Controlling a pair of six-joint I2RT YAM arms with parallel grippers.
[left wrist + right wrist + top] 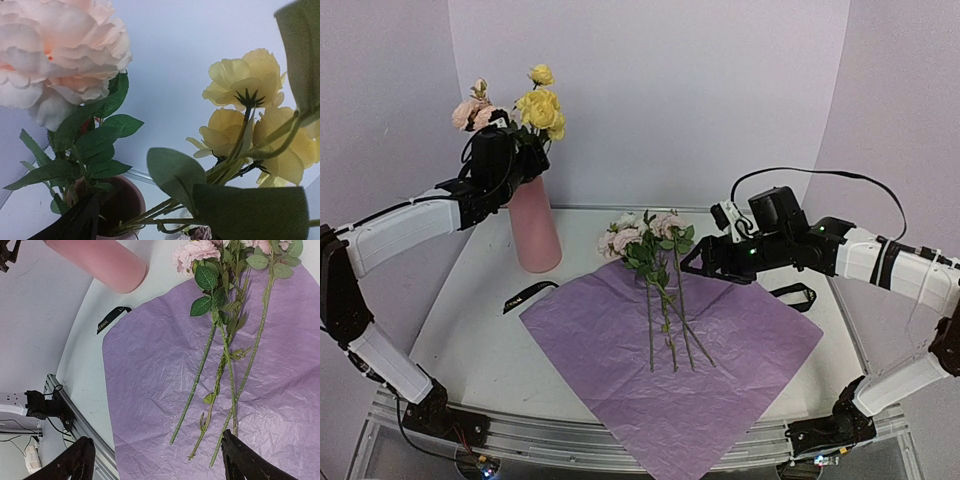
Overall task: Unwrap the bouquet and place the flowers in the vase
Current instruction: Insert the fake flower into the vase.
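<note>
The paper [670,360] is nearest, a crinkled lilac sheet spread flat over the middle of the tabletop [480,340], its near corner reaching over the near edge. It no longer wraps anything, so the unwrapping looks done. The ribbon [528,295] lies loose off the sheet's left corner, apart from it.

Part of the bunch is already placed. The vase [533,225] stands upright toward the far left corner, with yellow blooms [542,108] and a pale pink bloom [472,112] rising from its mouth. The left gripper [520,150] sits among their leaves just above the mouth. Its wrist view shows one dark finger [75,225] beside the rim, while a leaf covers the other side, so I cannot tell whether it grips a stem or stands clear.

What is left lies on the paper: several flowers [660,300] side by side, pink and cream heads at the sheet's far corner and stems running back toward the near edge. The right gripper [695,262] hangs over them, just right of the heads. Its fingers are spread wide and hold nothing.

I judge the task roughly half done. These remaining flowers must be lifted from the sheet and carried across to the vase. The mouth still has open room, but leaves hang over one side, which may make threading more stems awkward.
</note>
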